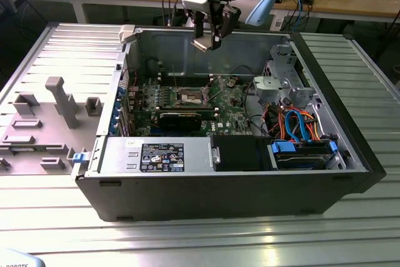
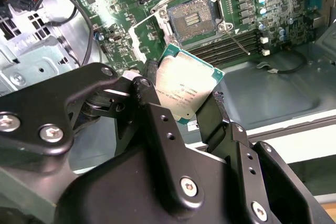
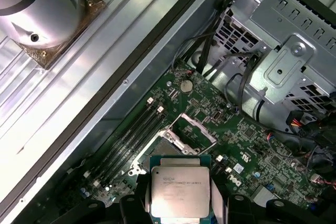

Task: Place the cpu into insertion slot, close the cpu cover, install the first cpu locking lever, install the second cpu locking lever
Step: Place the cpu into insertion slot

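Note:
My gripper point(image 1: 206, 40) hangs above the open computer case, shut on the cpu point(image 1: 201, 44), a flat square chip with a silver-grey top. In both wrist views the black fingers point(image 2: 148, 90) clamp the cpu point(image 2: 184, 86) by two opposite edges. The cpu point(image 3: 179, 191) sits well above the green board, apart from it. The insertion slot point(image 2: 191, 17) lies bare below, with its dark centre showing. The cpu cover point(image 2: 148, 40) stands flipped up beside the slot. A thin wire lever point(image 2: 236, 41) sticks out on the slot's other side. The insertion slot point(image 1: 189, 97) is lower in the exterior view than the gripper.
Memory slots point(image 3: 131, 140) run beside the socket. A long black graphics card point(image 1: 180, 119) lies nearer the camera than the slot. A metal drive cage point(image 1: 284, 82) and orange and blue cables point(image 1: 300, 126) fill the case on the exterior view's right. A grey fixture point(image 1: 56, 101) stands outside on the left.

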`<state>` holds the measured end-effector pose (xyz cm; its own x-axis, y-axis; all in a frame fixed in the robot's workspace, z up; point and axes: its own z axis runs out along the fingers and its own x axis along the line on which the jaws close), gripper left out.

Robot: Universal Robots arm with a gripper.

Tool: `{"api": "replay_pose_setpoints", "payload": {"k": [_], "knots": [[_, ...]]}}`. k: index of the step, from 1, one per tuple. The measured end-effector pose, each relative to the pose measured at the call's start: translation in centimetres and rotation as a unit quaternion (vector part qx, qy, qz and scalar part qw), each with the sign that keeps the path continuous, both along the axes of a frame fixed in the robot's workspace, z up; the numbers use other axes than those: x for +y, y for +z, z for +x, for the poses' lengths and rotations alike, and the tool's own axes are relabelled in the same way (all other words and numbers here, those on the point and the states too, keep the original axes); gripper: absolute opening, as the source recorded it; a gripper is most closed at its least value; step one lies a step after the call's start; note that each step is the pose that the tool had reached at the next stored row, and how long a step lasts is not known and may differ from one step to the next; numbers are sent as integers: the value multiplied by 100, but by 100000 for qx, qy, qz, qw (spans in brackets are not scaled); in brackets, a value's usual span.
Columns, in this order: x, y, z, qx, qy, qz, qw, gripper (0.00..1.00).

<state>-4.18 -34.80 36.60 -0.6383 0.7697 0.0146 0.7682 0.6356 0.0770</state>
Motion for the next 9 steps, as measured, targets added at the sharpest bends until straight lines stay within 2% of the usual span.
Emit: {"api": "replay_pose_setpoints", "payload": {"k": [4,9], "knots": [[0,0,0,3,-1657,-2,99986,54],[0,0,0,1,-1946,-2,99981,54]]}}
